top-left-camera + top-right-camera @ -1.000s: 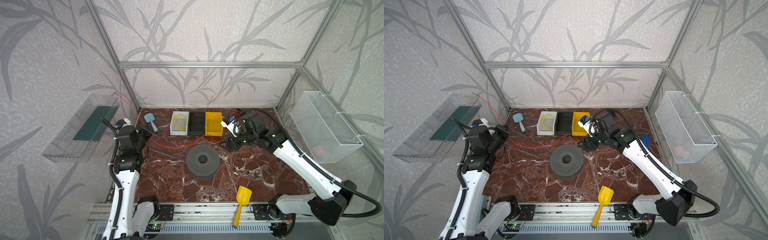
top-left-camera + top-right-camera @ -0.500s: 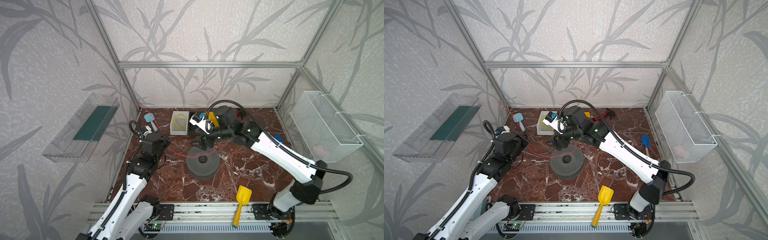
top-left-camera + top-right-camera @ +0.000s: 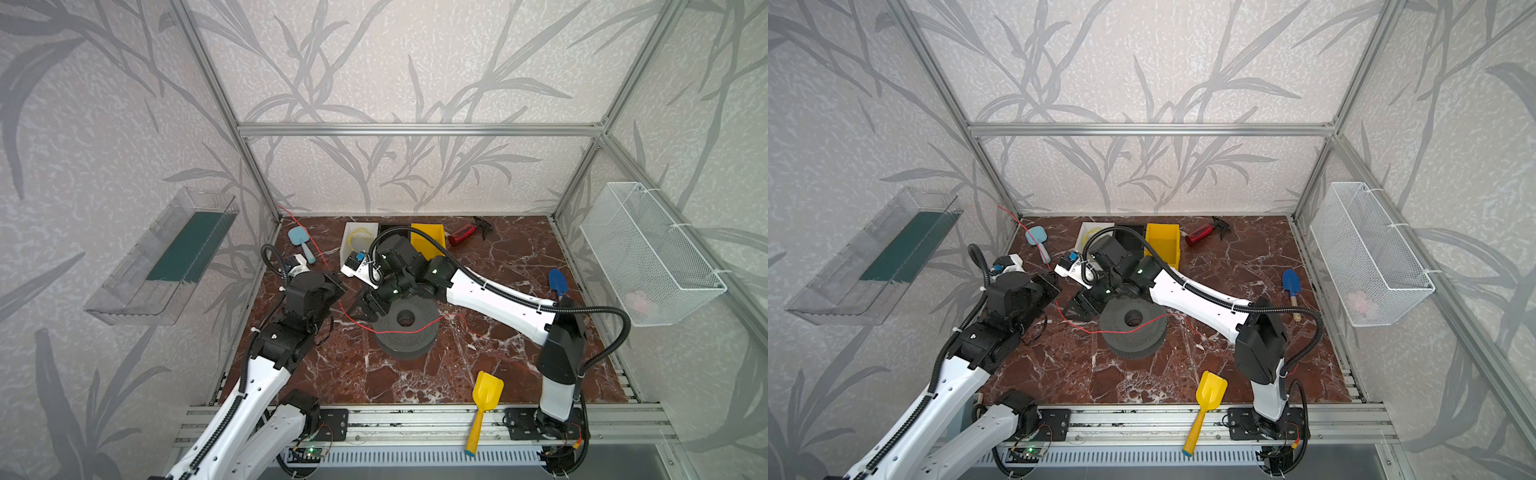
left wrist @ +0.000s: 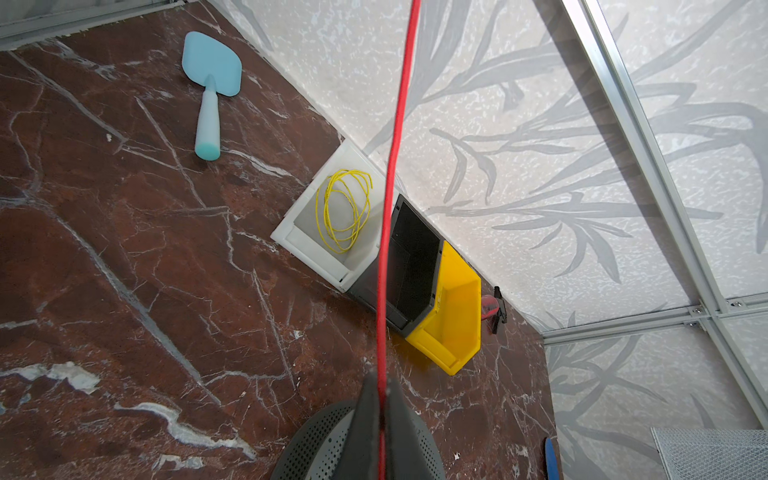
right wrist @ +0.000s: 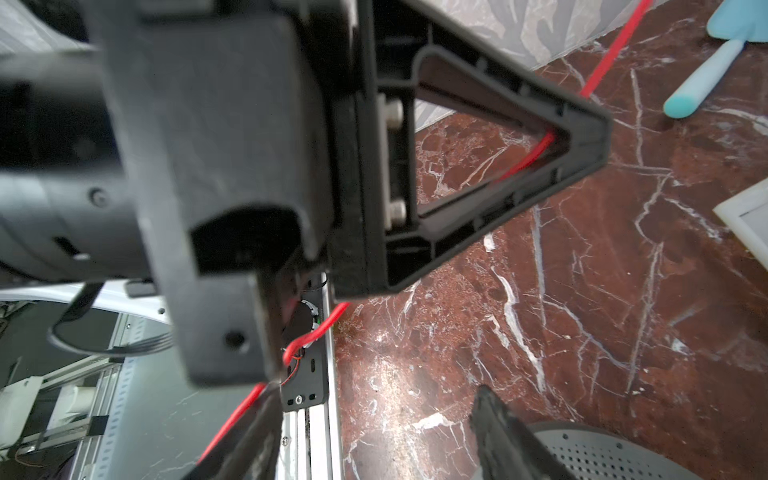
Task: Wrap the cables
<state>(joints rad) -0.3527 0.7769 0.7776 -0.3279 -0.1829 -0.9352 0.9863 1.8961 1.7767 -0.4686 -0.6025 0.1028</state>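
Cabling is lying in 2 places. The red cable is dropping from the far-left corner of the frame and passing through the left jaws. From there it is running right and nearer, over the top of the grey spool in the middle of the counter, and trailing on toward the near right. The yellow cable is sitting coiled in the white bin at the far edge, well apart from both arms.

In the left wrist view the left jaws are pressing together on the red cable, which is leaving them in a taut, straight line.

In both top views the right jaws are hovering high, just left of the spool and near the left jaws. They are right by the short span of red cable hanging between pinch and spool. In the right wrist view the right jaws are standing spread and holding nothing, and the red cable is passing at the edge of 1 finger. I cannot tell whether it is lying inside the gap.

That span is sloping from far left to near right, so the right arm, being the free 1 and the nearer to it, is probably needing to straddle it crosswise before closing.
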